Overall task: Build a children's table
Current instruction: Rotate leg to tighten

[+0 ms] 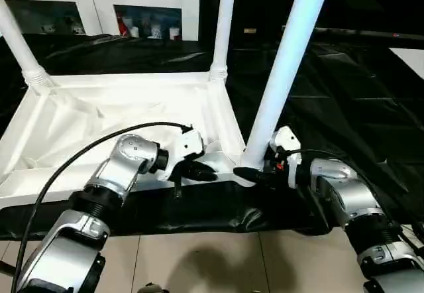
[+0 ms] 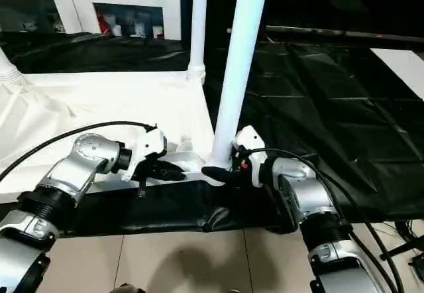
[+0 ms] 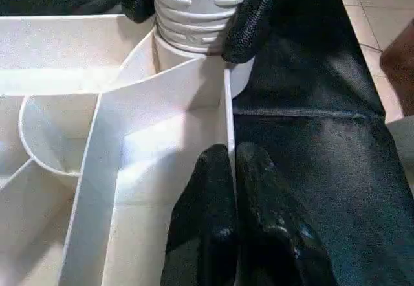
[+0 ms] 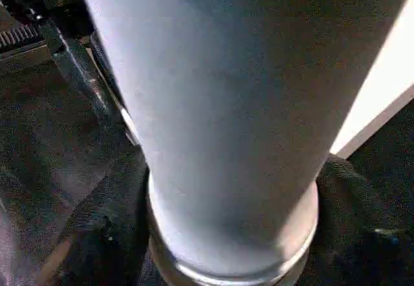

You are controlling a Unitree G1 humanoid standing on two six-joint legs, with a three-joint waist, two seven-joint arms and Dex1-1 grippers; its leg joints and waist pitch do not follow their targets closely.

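Tabletop (image 1: 99,117) lies upside down on black sheet (image 1: 344,94), ribbed underside up. Near-corner leg (image 1: 285,67) stands upright in near-right corner socket. Right end effector (image 1: 255,174) at base of that leg, fingers straddling threaded collar; true grip cannot tell. Likely there to turn or seat leg. Left end effector (image 3: 234,189) pinched narrow, tips together on tabletop wall beside same socket, probably bracing tabletop. Two more legs (image 1: 224,24) stand at far corners.
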